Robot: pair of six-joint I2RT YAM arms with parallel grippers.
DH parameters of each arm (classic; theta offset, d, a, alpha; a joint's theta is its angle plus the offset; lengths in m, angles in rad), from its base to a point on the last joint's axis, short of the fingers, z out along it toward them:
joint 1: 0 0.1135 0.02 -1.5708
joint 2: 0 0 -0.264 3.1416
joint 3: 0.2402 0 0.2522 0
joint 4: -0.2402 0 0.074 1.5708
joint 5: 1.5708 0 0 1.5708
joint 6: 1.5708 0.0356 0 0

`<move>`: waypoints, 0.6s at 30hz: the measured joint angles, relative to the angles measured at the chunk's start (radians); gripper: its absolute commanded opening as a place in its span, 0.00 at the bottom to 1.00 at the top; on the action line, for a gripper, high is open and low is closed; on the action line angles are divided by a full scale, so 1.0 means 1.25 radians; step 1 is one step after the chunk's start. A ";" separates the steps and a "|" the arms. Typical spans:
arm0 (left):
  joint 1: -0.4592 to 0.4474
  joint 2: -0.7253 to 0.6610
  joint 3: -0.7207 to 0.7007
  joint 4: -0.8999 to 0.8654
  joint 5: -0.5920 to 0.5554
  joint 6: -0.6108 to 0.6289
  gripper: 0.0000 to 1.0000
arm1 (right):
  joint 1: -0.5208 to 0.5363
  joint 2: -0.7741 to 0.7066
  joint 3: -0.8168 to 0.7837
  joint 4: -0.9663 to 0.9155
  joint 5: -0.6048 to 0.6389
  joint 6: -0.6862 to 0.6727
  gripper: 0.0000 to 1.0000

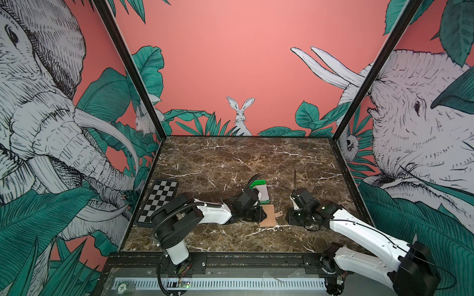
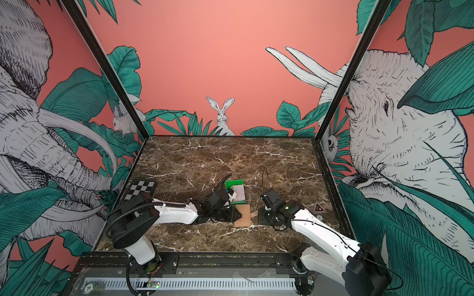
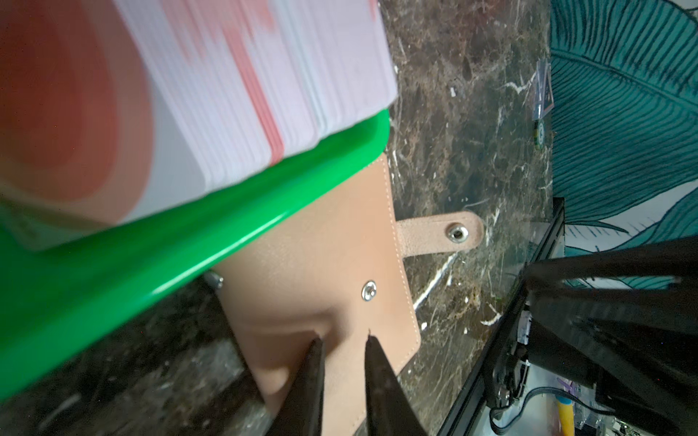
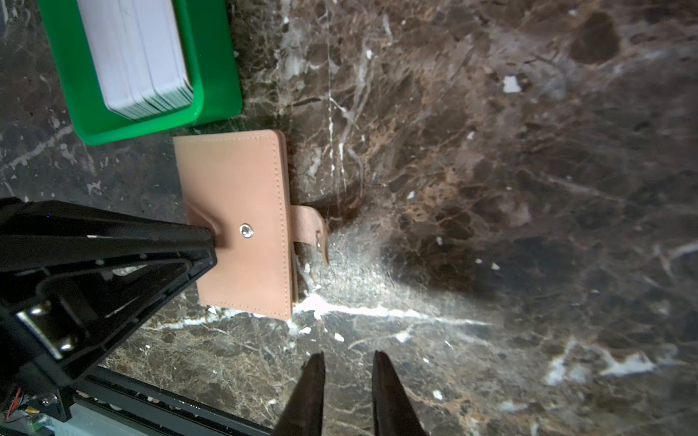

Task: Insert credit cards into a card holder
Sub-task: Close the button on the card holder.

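A dark brown marble-patterned tabletop [image 1: 230, 159] with white veins, boxed in by black frame posts [image 1: 123, 51]. Coral-pink walls [image 1: 243, 51] carry a jungle mural: teal-green leaves [image 1: 150, 69], a white rabbit [image 1: 240, 115] at the back, large line-drawn elephants [image 1: 38, 115] on both sides. Even, soft light falls across it
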 measured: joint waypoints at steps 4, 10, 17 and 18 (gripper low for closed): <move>-0.001 0.000 0.000 0.000 -0.002 -0.001 0.22 | -0.014 0.037 -0.003 0.058 -0.017 0.000 0.21; -0.002 0.001 0.000 0.005 -0.002 -0.007 0.22 | -0.037 0.111 -0.002 0.126 -0.031 -0.006 0.19; -0.002 0.002 -0.002 0.009 -0.002 -0.011 0.22 | -0.051 0.139 -0.002 0.162 -0.034 -0.017 0.16; -0.002 0.002 -0.002 0.009 -0.002 -0.011 0.22 | -0.053 0.139 -0.002 0.165 -0.035 -0.018 0.16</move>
